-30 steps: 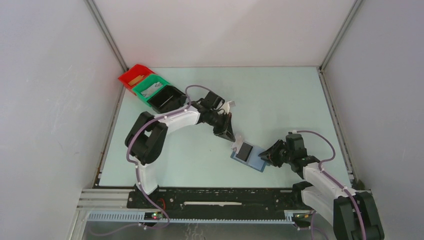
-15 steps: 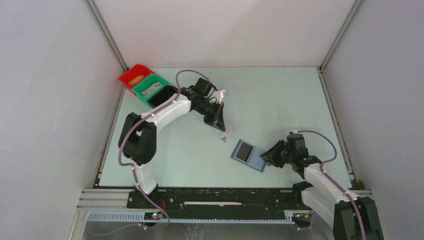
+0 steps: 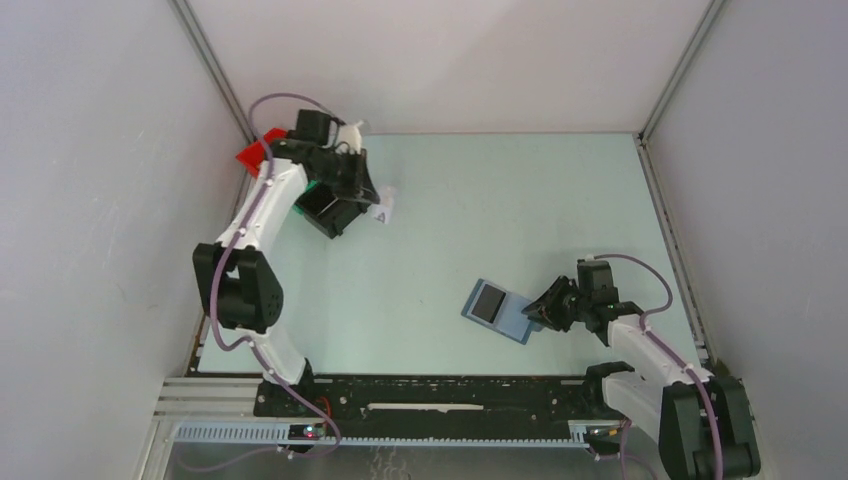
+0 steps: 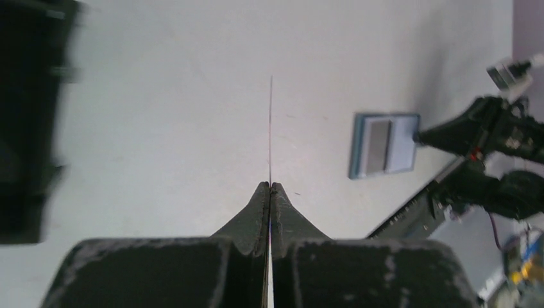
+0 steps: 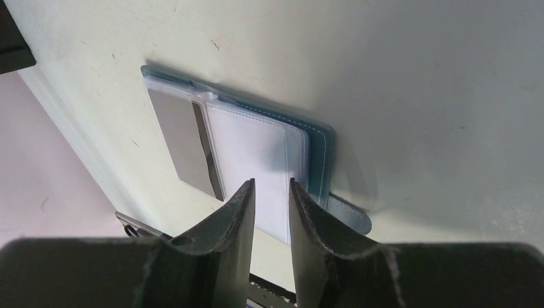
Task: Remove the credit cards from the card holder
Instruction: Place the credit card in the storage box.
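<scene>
The slate-blue card holder (image 3: pixel 515 322) lies open on the table right of centre, with a dark card (image 3: pixel 489 302) in its left sleeve. It also shows in the right wrist view (image 5: pixel 317 138), with the dark card (image 5: pixel 183 144), a clear sleeve (image 5: pixel 253 144) and the tab (image 5: pixel 349 215). My right gripper (image 3: pixel 545 312) is at its right edge, jaws a narrow gap apart over the clear sleeve (image 5: pixel 271 184). My left gripper (image 3: pixel 375 204) is shut on a pale card (image 3: pixel 385 211) beside the black bin. In the left wrist view that card (image 4: pixel 270 128) is edge-on.
A red bin (image 3: pixel 252 154) and a black bin (image 3: pixel 322 212) stand in a row at the back left; a green bin between them is mostly hidden by the left arm. The black bin fills the left edge of the left wrist view (image 4: pixel 25 128). Grey walls enclose the table.
My left arm has swung from beside the card holder to the back left, carrying the pale card to the bins. The right gripper has stayed at the holder's right edge.
</scene>
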You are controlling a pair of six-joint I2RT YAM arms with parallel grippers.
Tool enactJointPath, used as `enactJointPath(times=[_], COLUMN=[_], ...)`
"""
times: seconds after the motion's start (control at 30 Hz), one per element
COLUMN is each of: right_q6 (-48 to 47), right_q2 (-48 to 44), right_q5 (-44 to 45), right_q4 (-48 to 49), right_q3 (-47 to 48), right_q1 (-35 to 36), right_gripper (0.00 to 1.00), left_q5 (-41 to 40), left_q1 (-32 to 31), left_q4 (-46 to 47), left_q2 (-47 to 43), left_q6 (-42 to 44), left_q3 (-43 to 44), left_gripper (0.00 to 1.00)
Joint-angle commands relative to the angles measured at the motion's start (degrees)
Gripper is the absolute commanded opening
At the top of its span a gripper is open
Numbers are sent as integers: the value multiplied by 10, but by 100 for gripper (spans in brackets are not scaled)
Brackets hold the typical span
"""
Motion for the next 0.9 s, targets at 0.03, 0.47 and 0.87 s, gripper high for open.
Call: enactJointPath(times=[0.03,0.47,0.87], right_q6=[-44,-46,-39], right_q2=[33,75,99], right_q5=[-29,-41,-35], right_q4=[-4,18,26], right_q3=[39,49,51], right_q1=[-12,-21,-22], right_gripper=[35,34,34], left_q5=[-47,-326,-565], left_q1=[93,180,131], left_q4=[10,266,341], left_q2=[-27,-6,62], left_q6=[-16,-406,-775], left_q3=[56,-4,-36], left_gripper=[0,0,0])
